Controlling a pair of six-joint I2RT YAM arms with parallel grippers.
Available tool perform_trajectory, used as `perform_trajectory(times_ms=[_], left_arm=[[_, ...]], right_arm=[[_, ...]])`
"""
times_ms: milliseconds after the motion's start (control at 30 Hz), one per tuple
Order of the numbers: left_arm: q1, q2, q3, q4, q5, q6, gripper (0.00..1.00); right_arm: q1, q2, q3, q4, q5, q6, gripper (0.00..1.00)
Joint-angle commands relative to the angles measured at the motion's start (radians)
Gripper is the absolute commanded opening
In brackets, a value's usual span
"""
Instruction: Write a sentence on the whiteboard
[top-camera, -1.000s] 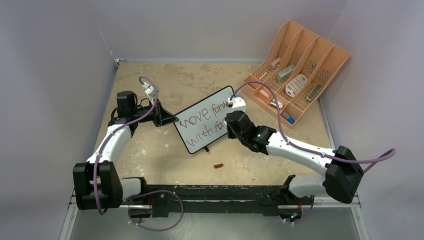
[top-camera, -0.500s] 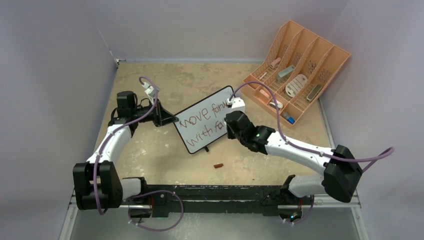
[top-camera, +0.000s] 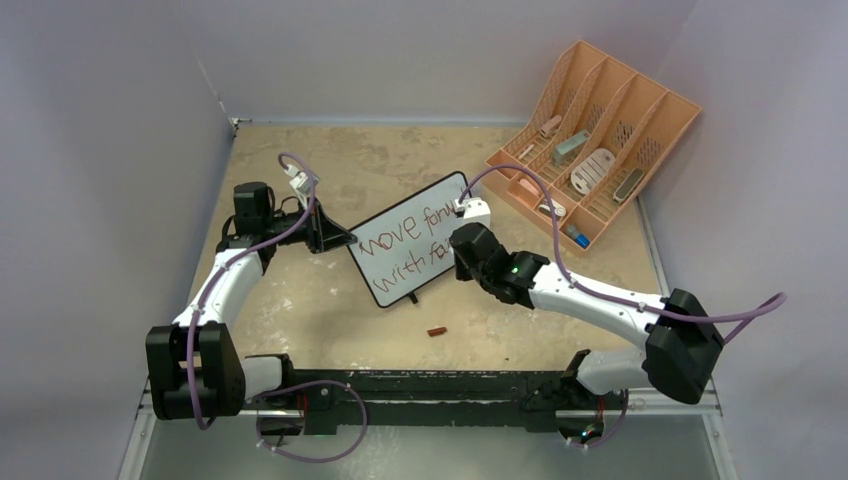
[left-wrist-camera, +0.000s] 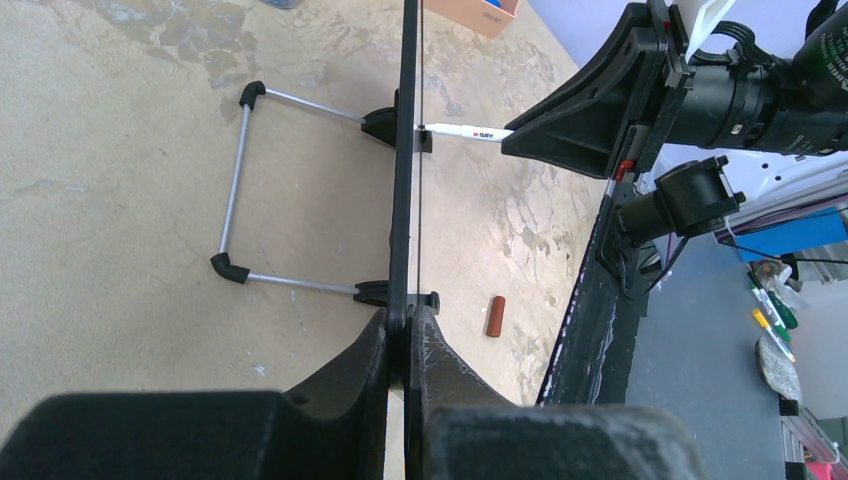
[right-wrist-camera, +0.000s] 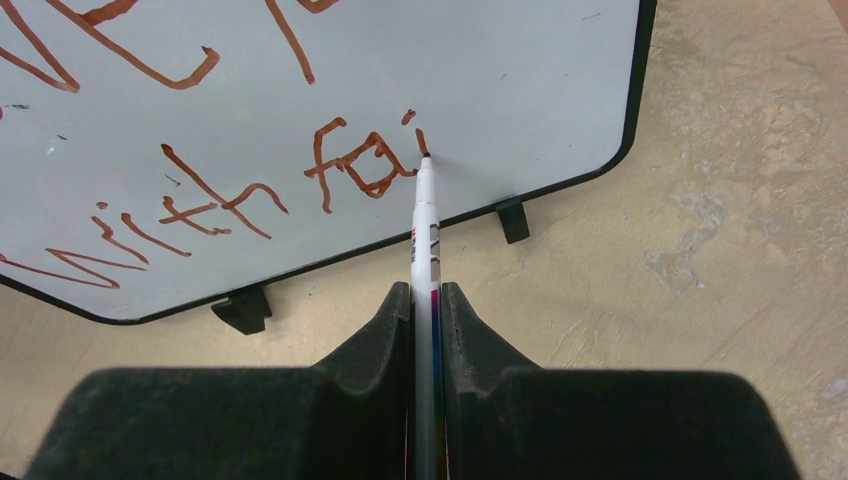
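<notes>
Right end effector (right-wrist-camera: 426, 292) clamps marker (right-wrist-camera: 426, 222) — peach organizer (top-camera: 655, 160) holds small items (top-camera: 592, 168).

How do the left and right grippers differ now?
The left gripper is shut on the whiteboard frame; the right gripper is shut on a white marker. The left gripper only steadies the whiteboard; the right gripper holds the marker tip against it. Both are shut.

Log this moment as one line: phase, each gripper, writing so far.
phase: writing, mid-word | left gripper: shut on whiteboard edge | right gripper: shut on marker, tip on whiteboard | text ends: "with fai"
</notes>
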Motion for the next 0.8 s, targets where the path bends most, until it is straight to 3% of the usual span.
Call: perform_trajectory(times_ms=[0, 767], left_arm=[[0.008, -0.021, 0.013, 0.016, 0.000, 0.021, 0.00], [0.009, -0.021, 0.012, 0.018, 0.001, 0.020, 0.00]], right_arm=[[-0.005, 0.011, 0.009, -0.016, 0.003, 0.028, 0.00], [-0.031, -0.058, 0.030, 0.003, 0.024, -0.006, 0.00]])
